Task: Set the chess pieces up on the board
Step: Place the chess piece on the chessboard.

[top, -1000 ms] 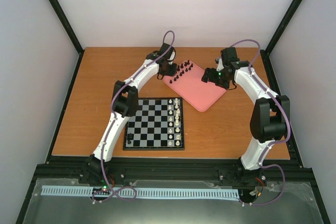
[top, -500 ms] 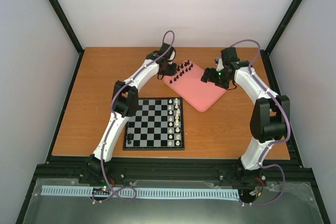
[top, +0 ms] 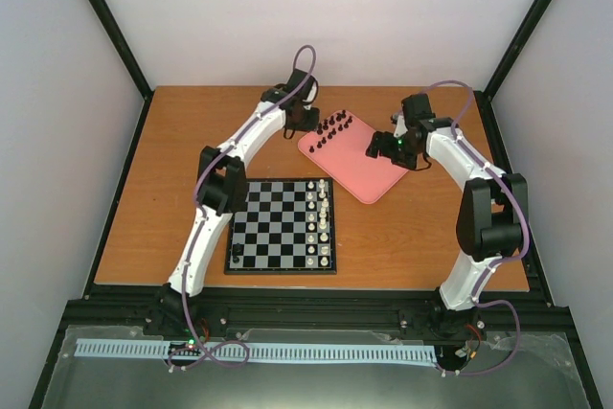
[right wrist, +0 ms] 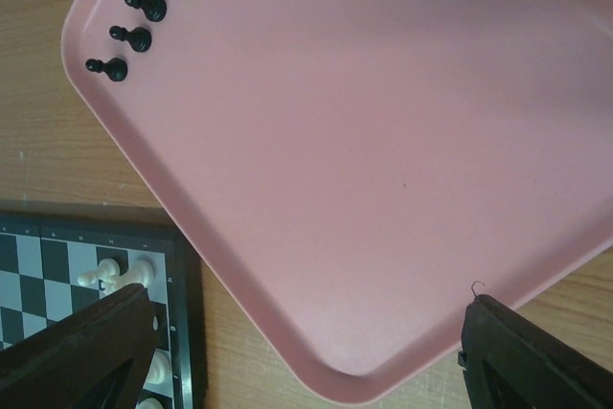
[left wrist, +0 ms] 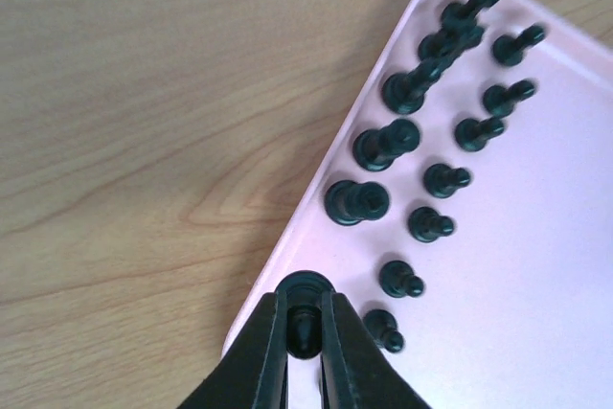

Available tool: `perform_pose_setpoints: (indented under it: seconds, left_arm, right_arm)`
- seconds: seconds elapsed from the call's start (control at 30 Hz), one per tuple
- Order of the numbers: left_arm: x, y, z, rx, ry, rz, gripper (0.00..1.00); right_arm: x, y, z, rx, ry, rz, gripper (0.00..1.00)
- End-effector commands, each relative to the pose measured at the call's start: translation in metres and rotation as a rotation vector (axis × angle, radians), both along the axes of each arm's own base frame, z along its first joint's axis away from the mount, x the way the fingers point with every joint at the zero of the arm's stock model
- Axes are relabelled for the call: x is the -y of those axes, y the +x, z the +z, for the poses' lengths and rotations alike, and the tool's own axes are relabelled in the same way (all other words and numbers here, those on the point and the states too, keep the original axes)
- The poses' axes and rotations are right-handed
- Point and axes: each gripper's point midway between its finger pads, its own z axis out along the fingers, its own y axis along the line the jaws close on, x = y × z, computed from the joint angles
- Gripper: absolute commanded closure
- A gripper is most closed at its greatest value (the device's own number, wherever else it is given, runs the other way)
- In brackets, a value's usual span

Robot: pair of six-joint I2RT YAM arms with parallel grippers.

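Several black chess pieces (left wrist: pixel 383 144) stand in two rows along the pink tray's (left wrist: pixel 536 265) edge. In the left wrist view my left gripper (left wrist: pixel 304 304) is shut on one black piece (left wrist: pixel 304 329) at the tray's corner. From above, that gripper (top: pixel 306 124) sits at the tray's (top: pixel 369 168) left corner, beside the rows of pieces (top: pixel 335 125). The board (top: pixel 251 237) lies nearer, with one black piece (top: pixel 236 256) on its left near corner. My right gripper (top: pixel 377 147) hangs open over the tray (right wrist: pixel 383 141), nothing between its fingers (right wrist: pixel 77 352).
White pieces (top: pixel 324 222) fill the two right-hand columns of the board. In the right wrist view, the board's corner (right wrist: pixel 187 332) with white pieces (right wrist: pixel 115 275) lies just left of the tray, and several black pawns (right wrist: pixel 139 37) stand at its top left.
My left gripper has shut on a black piece at the tray's corner, and the left wrist has shifted slightly away. The right gripper has edged a little lower over the tray.
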Motion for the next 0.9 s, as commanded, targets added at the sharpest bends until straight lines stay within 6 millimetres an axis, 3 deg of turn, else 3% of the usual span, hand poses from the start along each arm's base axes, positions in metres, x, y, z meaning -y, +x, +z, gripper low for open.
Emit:
perform_pose_setpoints:
  seconds: [0.0, 0.13, 0.3, 0.5, 0.73, 0.87]
  left_arm:
    - [0.001, -0.005, 0.068, 0.089, -0.03, -0.02, 0.99]
    - [-0.004, -0.02, 0.086, 0.063, -0.045, -0.014, 0.99]
    - [-0.037, -0.068, 0.095, 0.002, 0.032, 0.051, 0.99]
    - [-0.092, -0.162, 0.101, -0.093, 0.152, 0.186, 0.99]
    - [-0.15, -0.274, 0.116, -0.119, 0.081, 0.359, 0.99]
    - [-0.167, -0.319, 0.09, -0.176, 0.088, 0.393, 0.99]
  right_arm:
    - [0.004, 0.0, 0.014, 0.048, 0.011, -0.01, 0.0]
    - [0.007, -0.005, 0.014, 0.05, -0.008, -0.01, 0.0]
    - [0.008, -0.018, 0.012, 0.05, 0.0, -0.014, 0.0]
    - [0.01, -0.037, 0.007, 0.057, -0.015, 0.005, 0.0]
    - [-0.005, -0.061, -0.003, 0.042, -0.05, 0.056, 0.0]
    - [-0.014, -0.069, -0.008, 0.038, -0.064, 0.088, 0.0]
